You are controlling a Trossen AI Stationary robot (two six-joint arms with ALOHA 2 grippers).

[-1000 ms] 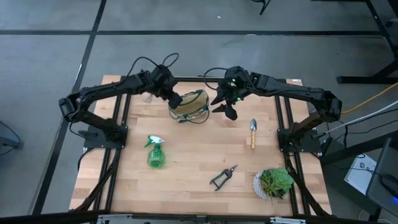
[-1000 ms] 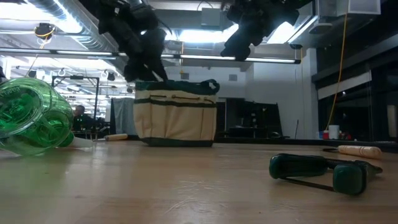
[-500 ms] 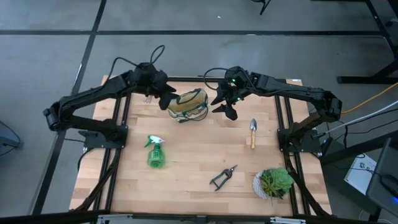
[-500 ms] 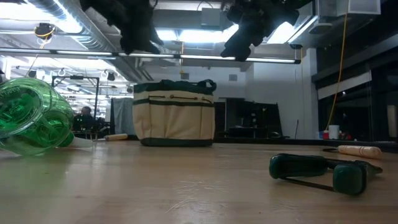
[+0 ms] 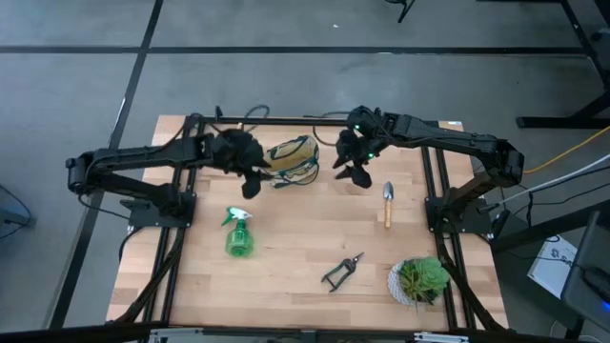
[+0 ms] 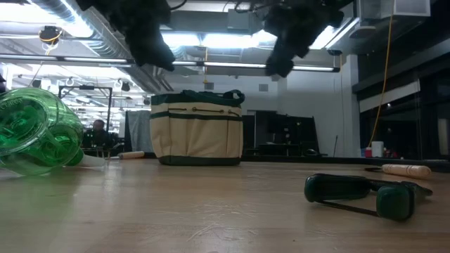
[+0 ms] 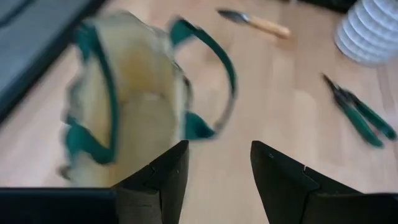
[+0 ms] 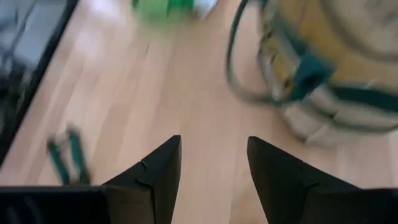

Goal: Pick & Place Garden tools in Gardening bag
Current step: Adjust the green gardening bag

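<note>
We see a beige bag (image 5: 291, 159) with dark green trim and handles. The bottle (image 5: 238, 233) is translucent green. The trowel (image 5: 388, 203) has a pale wooden handle and grey blade; the shears (image 5: 341, 272) show dark green-black handles. The plant (image 5: 422, 277) is leafy green in a white ribbed pot. Both claws — left (image 7: 217, 180) and right (image 8: 210, 177) — are black. The surface (image 5: 295, 257) is light wood with plank lines.

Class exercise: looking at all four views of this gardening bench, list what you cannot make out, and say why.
- Inside of the gardening bag: contents unreadable; too small in the high view, blurred in the left wrist view.
- Rake: only its handle shows in the low view.
- Spray bottle: cut off by the low view's edge.
- Plant: only its pot's edge shows in the left wrist view.
</note>
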